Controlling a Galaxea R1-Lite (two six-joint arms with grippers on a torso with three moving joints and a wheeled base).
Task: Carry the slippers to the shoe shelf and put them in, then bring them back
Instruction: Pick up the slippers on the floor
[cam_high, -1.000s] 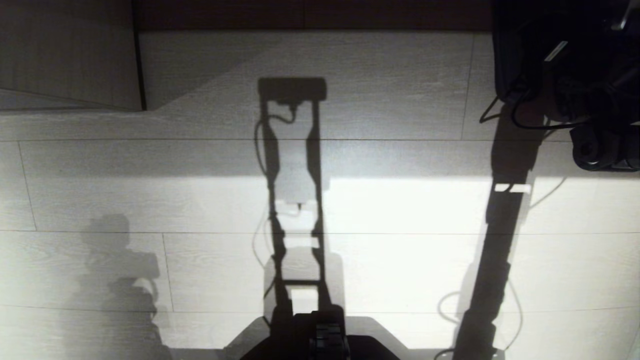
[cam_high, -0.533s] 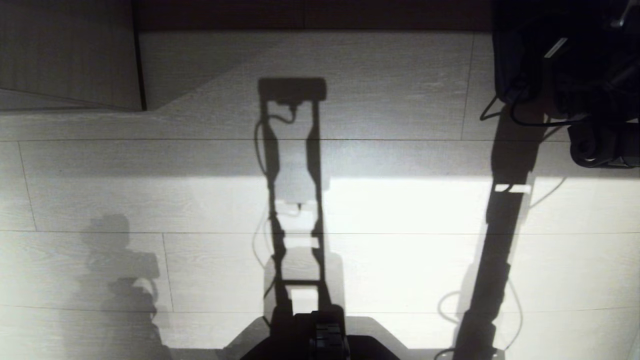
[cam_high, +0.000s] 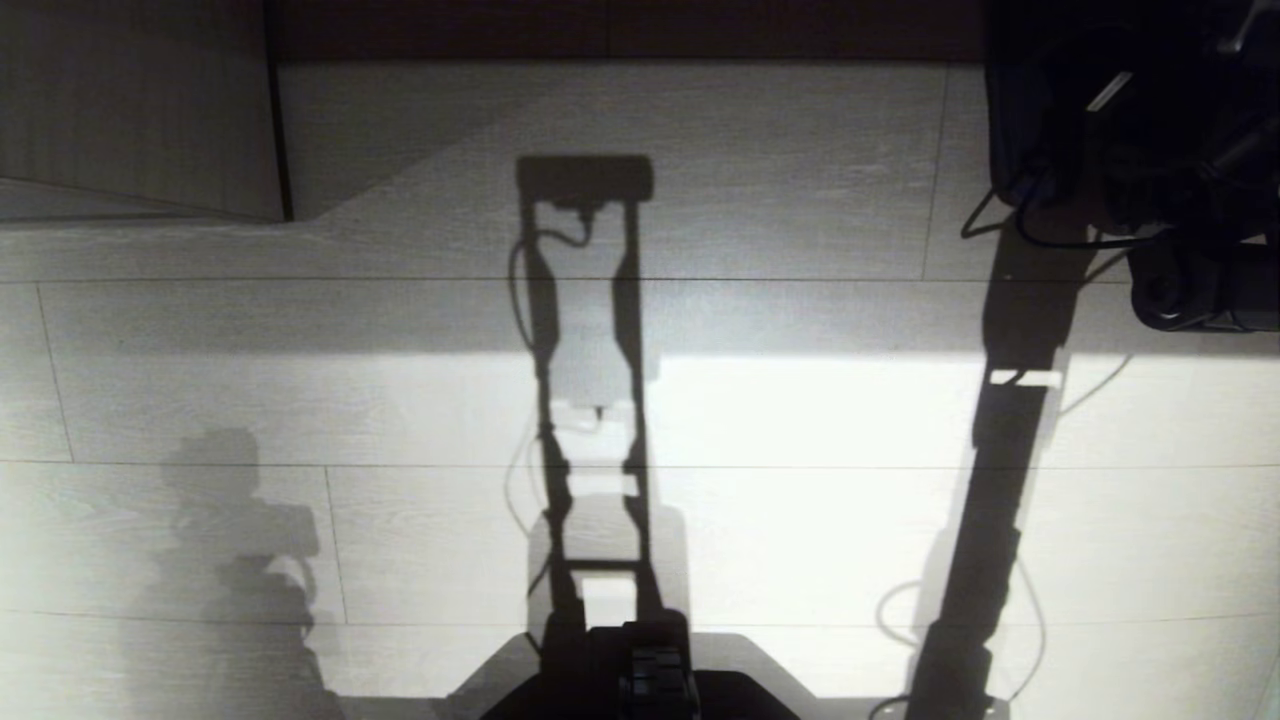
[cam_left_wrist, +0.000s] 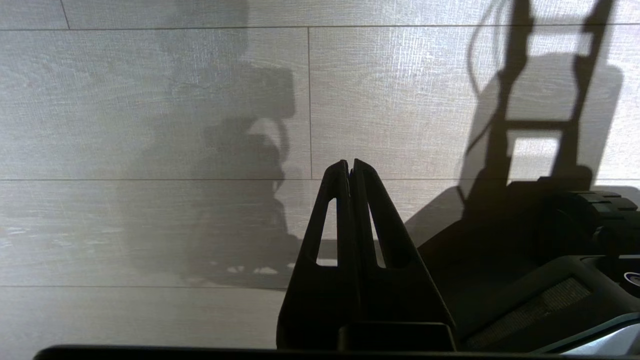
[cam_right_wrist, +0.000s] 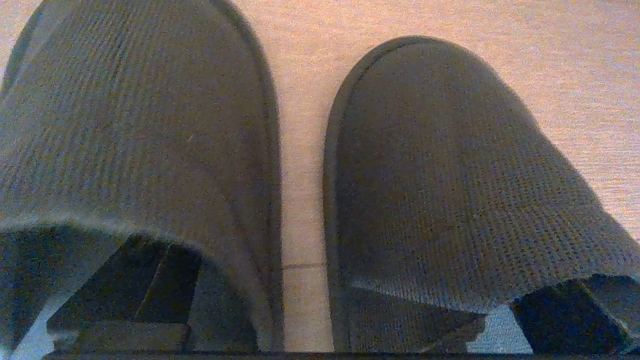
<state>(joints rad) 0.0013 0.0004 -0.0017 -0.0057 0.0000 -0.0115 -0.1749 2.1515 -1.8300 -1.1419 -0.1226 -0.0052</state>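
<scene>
The two slippers fill the right wrist view side by side on the pale floor, toes pointing away: one and the other, grey knit fabric with a strip of floor between them. My right gripper is open wide, with one dark finger inside the first slipper's opening and the other finger inside the second's. In the head view the right arm reaches into a dark mass at the far right, where the slippers cannot be told apart. I cannot make out the shoe shelf. My left gripper is shut and empty, high over the floor.
A pale wood panel stands at the far left, and a dark band runs along the far edge of the floor. My base shows at the near edge. Long shadows of my frame and arms cross the plank floor.
In the head view the right arm's wrist has crept slightly up and to the left, toward the dark mass. The left arm and the camera have not moved.
</scene>
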